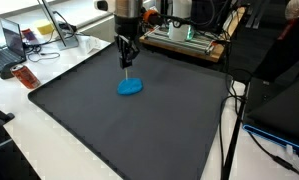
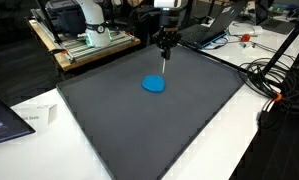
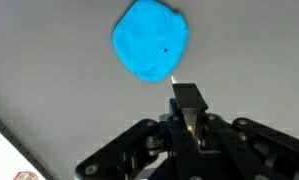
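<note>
A flat, rounded blue lump (image 1: 130, 87) lies on the dark grey mat (image 1: 109, 130), toward its far side. It also shows in an exterior view (image 2: 153, 85) and in the wrist view (image 3: 150, 40). My gripper (image 1: 126, 52) hangs above the mat just behind the lump, also seen in an exterior view (image 2: 165, 46). In the wrist view its fingers (image 3: 187, 100) are pressed together. A thin pale rod (image 1: 124, 66) sticks down from them, its tip close to the lump's edge. I cannot tell whether the tip touches it.
The mat (image 2: 189, 110) covers most of a white table. A laptop (image 1: 9, 45) and an orange object (image 1: 25, 77) sit beside the mat. A machine on a wooden base (image 1: 184, 38) stands behind it. Cables (image 2: 274, 75) run along one side.
</note>
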Action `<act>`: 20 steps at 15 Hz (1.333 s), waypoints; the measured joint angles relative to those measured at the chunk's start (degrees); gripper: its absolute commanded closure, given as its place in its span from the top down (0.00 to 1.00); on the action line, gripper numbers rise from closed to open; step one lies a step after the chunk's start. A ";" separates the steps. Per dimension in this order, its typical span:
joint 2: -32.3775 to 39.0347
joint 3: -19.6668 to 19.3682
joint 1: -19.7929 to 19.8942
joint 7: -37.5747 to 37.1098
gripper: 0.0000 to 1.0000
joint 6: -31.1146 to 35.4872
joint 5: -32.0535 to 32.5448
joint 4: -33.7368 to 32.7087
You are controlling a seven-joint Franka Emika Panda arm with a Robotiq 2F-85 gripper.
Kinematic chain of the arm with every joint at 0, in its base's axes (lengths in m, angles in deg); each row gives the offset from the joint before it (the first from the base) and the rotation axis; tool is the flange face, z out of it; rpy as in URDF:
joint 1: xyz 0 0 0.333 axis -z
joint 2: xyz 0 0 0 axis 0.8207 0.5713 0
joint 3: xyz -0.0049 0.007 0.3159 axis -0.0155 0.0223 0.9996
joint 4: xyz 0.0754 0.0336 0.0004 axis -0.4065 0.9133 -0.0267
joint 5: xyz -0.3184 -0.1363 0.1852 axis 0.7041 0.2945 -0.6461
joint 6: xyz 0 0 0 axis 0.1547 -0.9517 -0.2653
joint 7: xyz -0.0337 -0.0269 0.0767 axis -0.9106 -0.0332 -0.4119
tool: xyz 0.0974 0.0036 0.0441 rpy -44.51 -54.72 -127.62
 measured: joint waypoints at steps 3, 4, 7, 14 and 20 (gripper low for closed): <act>0.03 1.27 -0.06 -0.48 0.03 -1.39 0.43 -1.36; 0.08 1.70 -0.12 -0.83 0.03 -2.02 0.93 -1.91; 0.60 2.69 -0.82 -3.04 0.03 -4.81 3.67 -4.16; 5.48 3.72 -4.47 -10.31 0.03 -12.83 13.33 -11.79; 13.21 3.92 -8.60 -13.96 0.03 -19.56 18.81 -19.56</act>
